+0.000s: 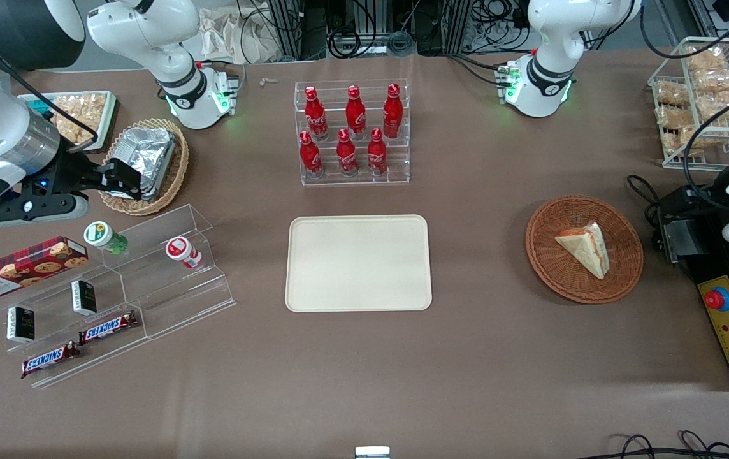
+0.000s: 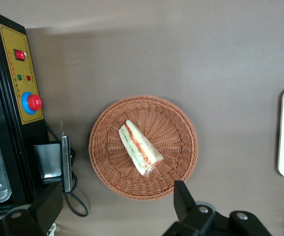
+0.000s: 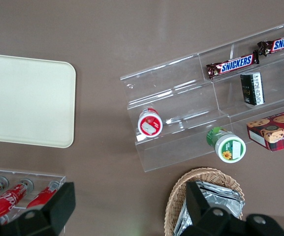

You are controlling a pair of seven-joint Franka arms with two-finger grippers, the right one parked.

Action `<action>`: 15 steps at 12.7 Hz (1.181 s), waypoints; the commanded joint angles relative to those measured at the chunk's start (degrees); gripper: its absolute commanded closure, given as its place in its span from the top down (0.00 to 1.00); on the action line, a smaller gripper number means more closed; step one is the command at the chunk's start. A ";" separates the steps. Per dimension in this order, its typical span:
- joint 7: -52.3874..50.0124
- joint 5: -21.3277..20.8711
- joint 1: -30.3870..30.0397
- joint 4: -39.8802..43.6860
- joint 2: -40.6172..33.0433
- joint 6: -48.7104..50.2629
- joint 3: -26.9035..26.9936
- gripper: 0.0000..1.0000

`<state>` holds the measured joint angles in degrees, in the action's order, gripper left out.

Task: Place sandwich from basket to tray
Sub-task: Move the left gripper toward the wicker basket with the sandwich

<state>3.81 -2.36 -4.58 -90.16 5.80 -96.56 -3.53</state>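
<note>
Wrist view: your gripper (image 2: 117,209) spread wide, empty, high over basket (image 2: 178,125); sandwich (image 2: 140,148) below, long axis 11-to-5 o'clock; rotate to straddle

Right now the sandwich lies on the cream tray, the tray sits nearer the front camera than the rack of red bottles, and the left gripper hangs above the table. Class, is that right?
Not quite. The sandwich lies in the basket, not on the tray, which holds nothing, as the front view shows. The rest stands: the tray sits nearer the camera than the bottle rack, and the left gripper, fingers open, hangs above the table beside the basket.
</note>
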 commanded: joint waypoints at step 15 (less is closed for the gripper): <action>-37.64 1.04 -0.61 -20.46 -0.35 -13.78 -2.36 1.00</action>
<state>-31.06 -1.62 -4.55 -102.70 8.23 -103.72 -5.43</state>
